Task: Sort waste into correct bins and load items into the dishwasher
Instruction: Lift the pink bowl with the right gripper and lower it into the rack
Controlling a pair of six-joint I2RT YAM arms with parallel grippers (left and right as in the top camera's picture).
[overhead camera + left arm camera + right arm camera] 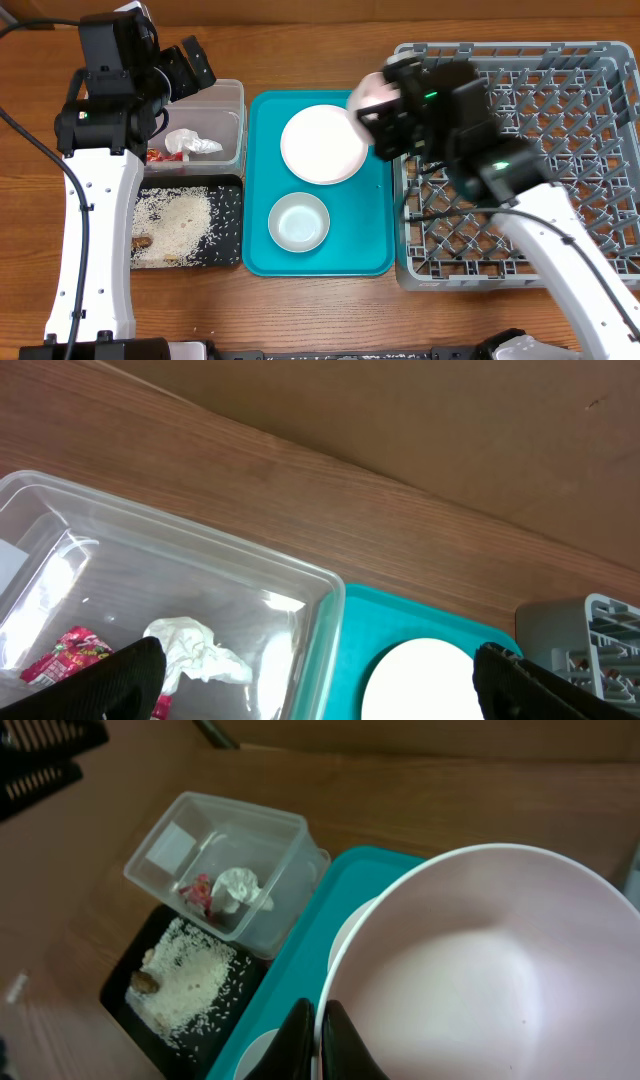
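Dark fingertips of the right gripper [318,1038] are clamped on the rim of a pale pink dish [480,980], which is held raised over the far right corner of the teal tray [375,245]. On that tray a round white plate [323,145] lies at the far end and a small white bowl [298,222] at the near end. Just right of the tray stands the grey dish rack [560,100].

The left gripper [318,660] hangs spread wide with nothing between its fingers. It is over the clear tub [238,120], which sits just left of the tray's far end. The tub holds a crumpled tissue [195,650] and a red wrapper [70,655]. Left of the tray's near end, the black tray [232,250] carries rice scraps [172,225].
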